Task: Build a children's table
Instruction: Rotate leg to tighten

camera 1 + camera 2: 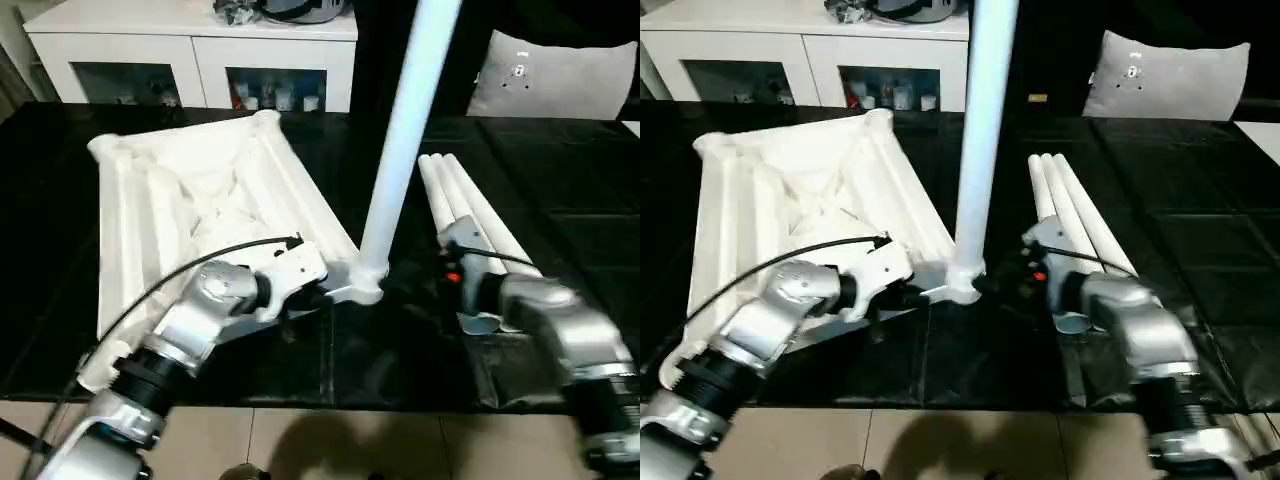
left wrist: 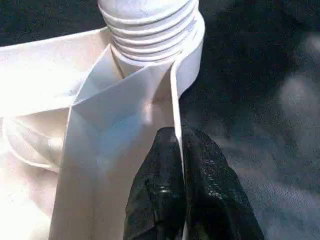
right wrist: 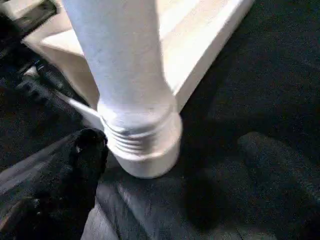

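I look down over my two silver forearms at a black-covered work table (image 1: 560, 230). The white plastic table top (image 1: 190, 210) lies upside down on it, ribbed underside facing up, filling the area from about nine to eleven o'clock. It sits turned at an angle, with one corner pointing toward the centre of my view.

At that near corner, one white tapered leg (image 1: 405, 130) stands upright in the round corner socket (image 3: 150, 150) and rises out of view at twelve o'clock. The threaded end (image 2: 150, 20) of the leg sits in the socket with several thread ridges still visible above the rim.

My left pincer (image 2: 181, 165) is at about nine o'clock from the socket. Its two black fingers are pressed together on the thin side wall (image 2: 175, 95) of the table top, just beside the socket, with the wall's edge caught between them.

My right pincer reaches in from four o'clock, close to the base of the standing leg. One black finger (image 3: 87, 150) sits just beside the socket, apart from the leg. I cannot tell how wide this pincer stands, and I see nothing in its grasp.

Three more white legs (image 1: 470, 210) lie side by side at two o'clock, running away from me, their near ends beside my right wrist.

A white cabinet (image 1: 190, 50) stands beyond the table at eleven o'clock, and a grey cushion (image 1: 550, 75) rests at one o'clock.
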You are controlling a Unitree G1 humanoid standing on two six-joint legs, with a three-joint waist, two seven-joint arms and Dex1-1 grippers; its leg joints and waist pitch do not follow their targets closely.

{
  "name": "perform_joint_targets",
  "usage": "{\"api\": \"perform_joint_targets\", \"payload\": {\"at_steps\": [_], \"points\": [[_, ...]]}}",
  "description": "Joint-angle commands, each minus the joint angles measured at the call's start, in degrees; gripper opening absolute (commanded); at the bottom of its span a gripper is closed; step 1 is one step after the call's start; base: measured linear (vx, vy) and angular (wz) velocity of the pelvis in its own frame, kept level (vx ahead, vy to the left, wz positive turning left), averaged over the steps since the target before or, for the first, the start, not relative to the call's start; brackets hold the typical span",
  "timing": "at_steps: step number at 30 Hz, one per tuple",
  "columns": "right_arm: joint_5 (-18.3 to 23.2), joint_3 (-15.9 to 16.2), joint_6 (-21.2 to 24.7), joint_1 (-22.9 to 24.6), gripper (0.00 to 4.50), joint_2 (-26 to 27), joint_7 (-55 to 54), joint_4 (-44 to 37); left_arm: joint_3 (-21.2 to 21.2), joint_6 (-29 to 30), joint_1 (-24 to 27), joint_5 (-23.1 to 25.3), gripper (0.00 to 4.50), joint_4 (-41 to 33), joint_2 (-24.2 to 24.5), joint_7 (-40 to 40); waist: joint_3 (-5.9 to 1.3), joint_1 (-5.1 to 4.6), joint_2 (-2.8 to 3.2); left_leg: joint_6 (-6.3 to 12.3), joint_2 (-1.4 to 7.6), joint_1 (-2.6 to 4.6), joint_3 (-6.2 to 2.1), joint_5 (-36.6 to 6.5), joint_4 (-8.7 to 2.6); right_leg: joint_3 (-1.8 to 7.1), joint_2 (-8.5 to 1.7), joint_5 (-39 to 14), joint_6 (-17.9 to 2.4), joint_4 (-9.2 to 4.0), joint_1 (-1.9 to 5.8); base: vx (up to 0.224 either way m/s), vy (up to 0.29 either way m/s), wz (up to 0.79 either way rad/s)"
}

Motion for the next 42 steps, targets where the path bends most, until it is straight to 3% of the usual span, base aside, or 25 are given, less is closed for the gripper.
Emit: {"api": "perform_joint_targets", "payload": {"at_steps": [1,3,6,9,10,17,23,33,39,42], "points": [[0.70,1.26,-0.59,-0.04,4.45,-0.67,2.89,-1.58,-2.90,-2.22,-0.79,0.49,0.00,-0.14,0.91,-4.51,-3.79,0.17,-0.04,1.49,2.01,1.07,-0.47,-19.29,-4.03,2.65,-3.19,-20.66,-9.88,-4.21,2.70,0.000,0.000,0.00],[-0.10,2.53,-1.61,-0.28,4.45,-1.61,4.05,-1.40,-3.57,-3.75,-0.84,-0.04,0.00,-0.35,2.10,-7.35,-3.78,0.55,0.24,1.01,2.14,1.26,-0.52,-19.66,-4.09,2.61,-3.20,-21.79,-10.00,-4.20,2.57,0.000,0.000,0.00],[-1.86,4.52,-4.23,-0.51,4.45,-2.44,5.74,-0.53,-4.78,-5.38,-1.13,-0.36,0.00,-0.50,3.19,-10.43,-3.81,0.93,0.00,0.15,2.31,1.52,-0.56,-21.10,-4.22,2.60,-3.16,-22.05,-10.12,-4.21,2.38,0.000,0.000,0.00],[-1.19,4.90,-3.99,-0.48,4.45,-2.54,7.45,-0.63,-5.12,-6.12,-1.48,-0.48,0.00,-0.26,3.72,-11.73,-3.71,0.95,0.18,-0.27,2.36,1.56,-0.70,-22.72,-4.37,2.66,-3.16,-22.54,-10.17,-4.07,2.42,0.000,0.000,0.00],[-0.48,5.04,-3.56,-0.43,4.45,-2.59,8.52,-0.97,-5.27,-6.58,-1.77,-0.37,0.00,0.04,3.96,-12.14,-3.69,0.99,-0.19,-0.16,2.28,1.54,-0.70,-22.84,-4.32,2.63,-3.25,-23.38,-9.95,-4.10,2.46,0.000,0.000,0.00],[2.11,6.49,-2.00,0.50,3.75,-2.22,12.46,-2.78,-5.46,-7.78,-1.90,-0.63,0.00,0.19,3.51,-13.49,-3.71,1.08,-0.04,0.07,2.32,1.52,-0.70,-22.25,-4.27,2.66,-3.34,-24.84,-9.25,-4.39,2.41,0.000,0.000,0.00],[1.26,7.04,-2.57,0.30,3.24,-0.73,12.36,-1.12,-6.09,-8.23,-1.78,-0.54,0.00,0.49,2.87,-13.30,-3.87,1.10,0.00,-0.14,2.33,1.42,-0.69,-21.73,-4.25,2.69,-3.34,-22.80,-10.22,-4.09,2.47,0.000,0.000,0.00],[1.90,7.75,-1.46,0.59,2.48,-0.04,12.95,-0.46,-5.93,-8.79,-1.73,-0.12,0.00,1.17,2.90,-13.45,-3.80,1.17,-0.09,-0.05,2.29,1.37,-0.67,-21.49,-4.24,2.69,-3.38,-23.40,-9.96,-4.11,2.59,0.000,0.000,0.00],[2.63,7.74,0.03,1.41,2.35,1.62,11.77,-0.71,-5.15,-6.02,-0.49,-1.32,0.00,-0.37,2.46,-12.75,-3.48,0.84,-0.12,-0.41,2.21,1.60,-0.76,-23.22,-4.32,2.55,-3.40,-27.00,-8.99,-4.51,2.43,0.000,0.000,0.00],[3.56,5.94,2.47,1.61,2.33,5.12,5.97,-1.57,-3.33,-0.59,0.71,-2.07,0.00,-2.32,0.97,-9.08,-3.23,0.43,-0.05,-0.94,2.07,1.88,-0.96,-25.29,-4.38,2.33,-3.40,-31.12,-7.58,-5.03,2.25,0.000,0.000,0.00]]}}
